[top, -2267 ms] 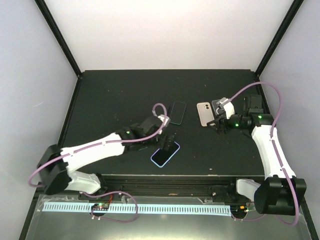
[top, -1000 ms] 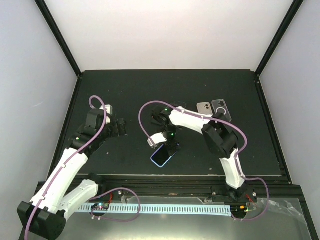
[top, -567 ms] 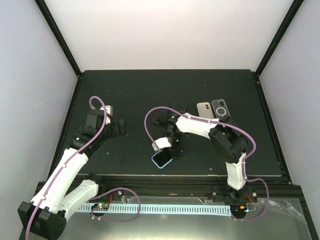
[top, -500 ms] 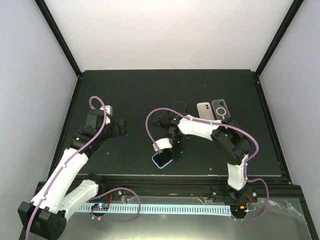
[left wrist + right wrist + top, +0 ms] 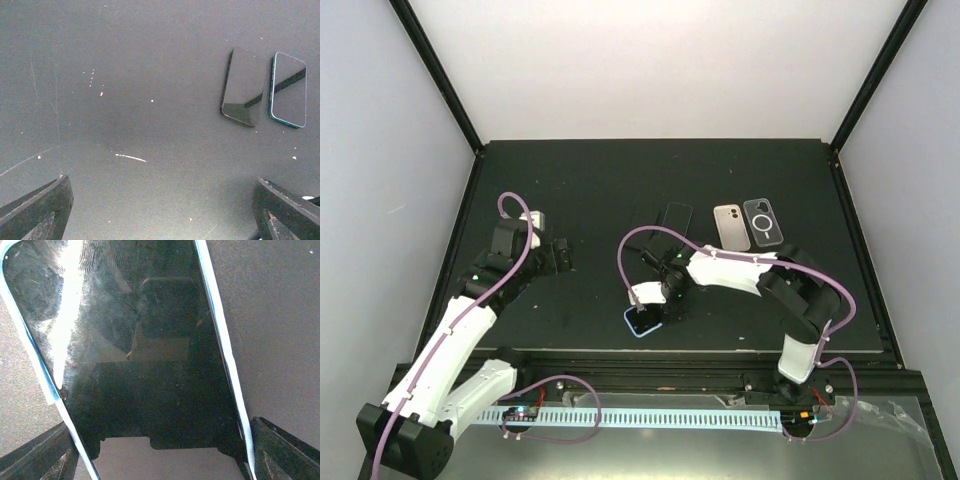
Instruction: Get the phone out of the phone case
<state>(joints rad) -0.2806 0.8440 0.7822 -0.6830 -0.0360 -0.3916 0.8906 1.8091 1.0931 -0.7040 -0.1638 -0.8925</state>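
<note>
Straddling the phone (image 5: 642, 321) in its blue case (image 5: 216, 315), which lies screen-up near the table's (image 5: 620, 180) front edge, the right gripper (image 5: 655, 305) holds its fingers (image 5: 35, 455) apart, one just beside each long side. Well left of the phone, the left gripper (image 5: 560, 255) hovers, fingers spread wide.

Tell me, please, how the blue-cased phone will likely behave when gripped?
Probably stiff: the phone lies flat as a thin slab. Its glossy, smudged glass looks slippery, so it may slide. The pale blue case rim seems softer and might give.
</note>
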